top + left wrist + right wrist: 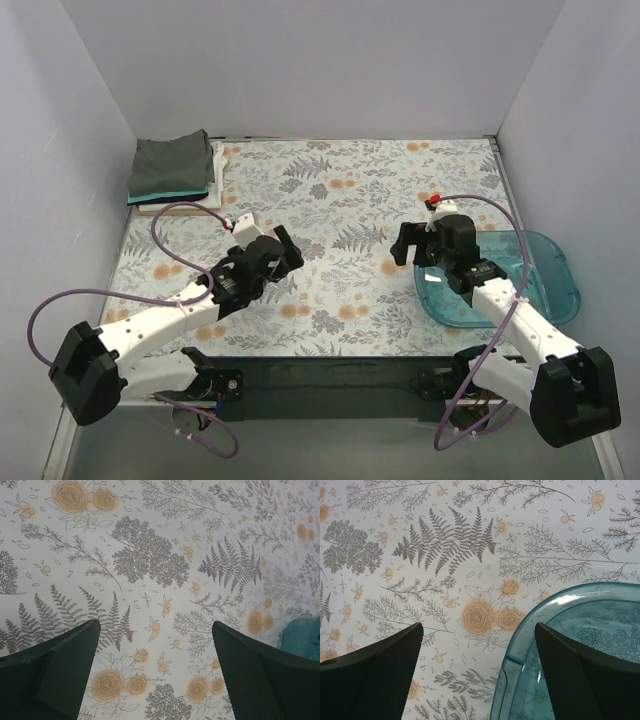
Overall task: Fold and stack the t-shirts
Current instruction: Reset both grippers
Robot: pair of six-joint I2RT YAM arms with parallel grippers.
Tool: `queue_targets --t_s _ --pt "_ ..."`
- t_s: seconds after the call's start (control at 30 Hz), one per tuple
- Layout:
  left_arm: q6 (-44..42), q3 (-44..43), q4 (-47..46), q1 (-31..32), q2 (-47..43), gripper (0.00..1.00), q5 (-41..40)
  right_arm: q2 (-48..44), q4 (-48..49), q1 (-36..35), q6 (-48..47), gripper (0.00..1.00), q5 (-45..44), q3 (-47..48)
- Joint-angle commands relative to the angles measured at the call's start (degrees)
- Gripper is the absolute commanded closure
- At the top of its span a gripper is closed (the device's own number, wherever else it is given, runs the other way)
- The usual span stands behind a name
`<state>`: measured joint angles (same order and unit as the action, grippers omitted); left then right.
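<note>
A stack of folded t-shirts (173,170) lies at the back left corner of the table: a dark charcoal-grey shirt on top, a teal edge under it, a cream-white one (215,180) at the bottom. A black shirt shows under the teal edge. My left gripper (288,250) is open and empty, hovering over the floral cloth near the middle, well right of and in front of the stack. My right gripper (408,243) is open and empty, over the left rim of the blue-green plastic tub (545,285). In the right wrist view the tub's rim (540,615) lies between the fingers.
The table carries a floral-print cloth (350,190). The translucent tub sits at the right edge, with nothing in it. White walls close the back and both sides. Purple cables loop from both arms.
</note>
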<state>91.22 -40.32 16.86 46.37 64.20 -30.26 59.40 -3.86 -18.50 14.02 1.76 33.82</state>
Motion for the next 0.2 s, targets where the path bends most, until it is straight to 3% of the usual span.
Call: queue_targets --t_s 0.0,0.17 --pt "2.47 1.38 2.38 0.21 -3.12 0.06 -4.45 0.02 3.24 0.05 1.18 0.02 1.4 -0.86" --pt "3.0 2.17 4.32 0.21 -5.49 0.05 -6.64 0.11 5.7 0.13 1.71 0.02 2.19 -1.04"
